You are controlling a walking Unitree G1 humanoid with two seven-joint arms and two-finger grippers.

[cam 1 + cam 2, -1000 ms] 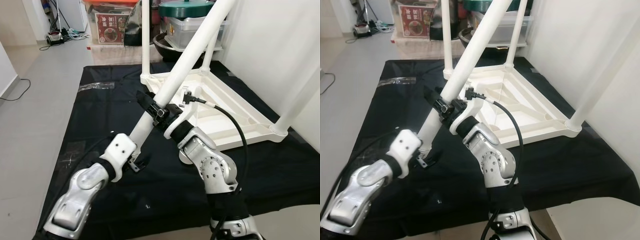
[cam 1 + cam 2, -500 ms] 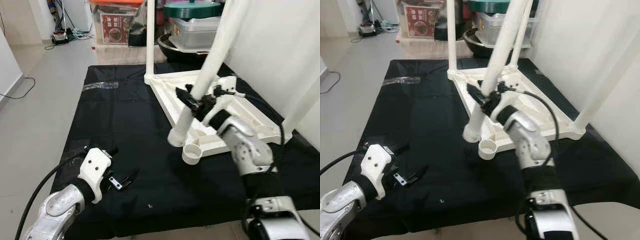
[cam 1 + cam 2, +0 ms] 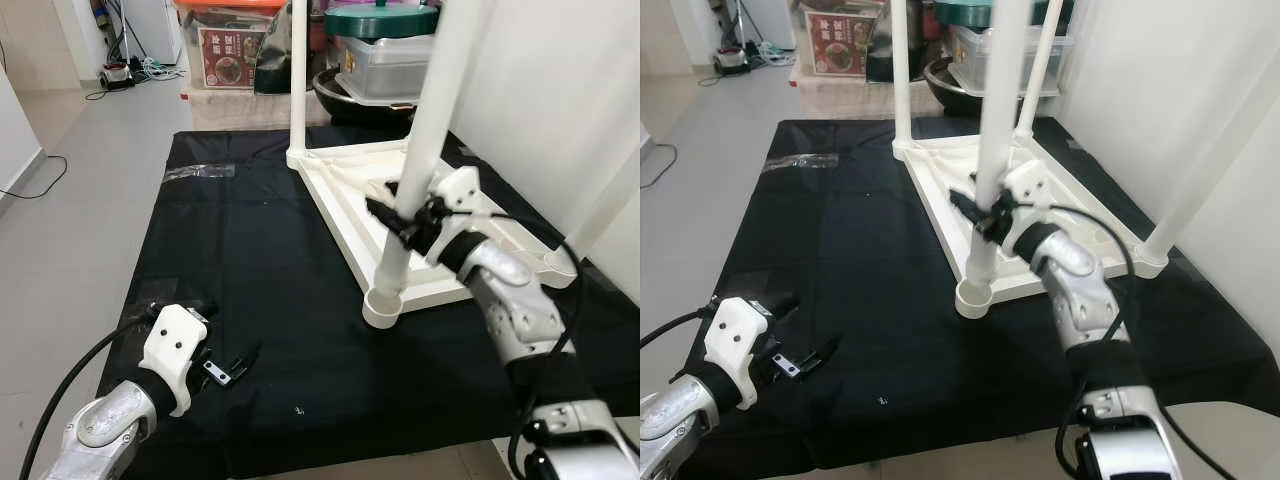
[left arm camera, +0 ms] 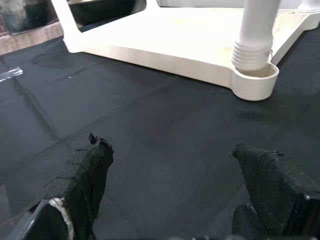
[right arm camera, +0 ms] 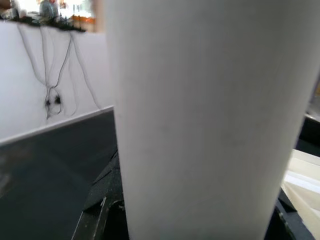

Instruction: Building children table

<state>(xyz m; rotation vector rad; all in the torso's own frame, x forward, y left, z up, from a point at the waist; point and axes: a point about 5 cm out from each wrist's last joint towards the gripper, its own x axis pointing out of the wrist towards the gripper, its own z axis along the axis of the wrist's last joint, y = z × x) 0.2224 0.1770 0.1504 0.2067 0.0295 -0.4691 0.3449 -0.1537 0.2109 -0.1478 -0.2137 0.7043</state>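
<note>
One white leg (image 3: 425, 170) is held over the near corner socket (image 3: 384, 307) of the upturned children's table (image 3: 455, 225), and our right gripper (image 3: 402, 222) is clamped around it.

Largest first: we see the black cloth (image 3: 250, 260) spread over a work table, with the white table top lying upside down on its far right part, beside the white wall (image 3: 560, 90). Another leg (image 3: 297, 75) rises from the table's far corner, and storage boxes (image 3: 225, 50) and a lidded container (image 3: 385, 45) sit beyond the cloth. Our right gripper grips the near leg a little above its ribbed foot, which is at the mouth of the round socket. Our left gripper (image 3: 232, 362) hovers low over the bare cloth, well apart from the table, its fingers (image 4: 85, 175) spread and holding nothing.
</note>
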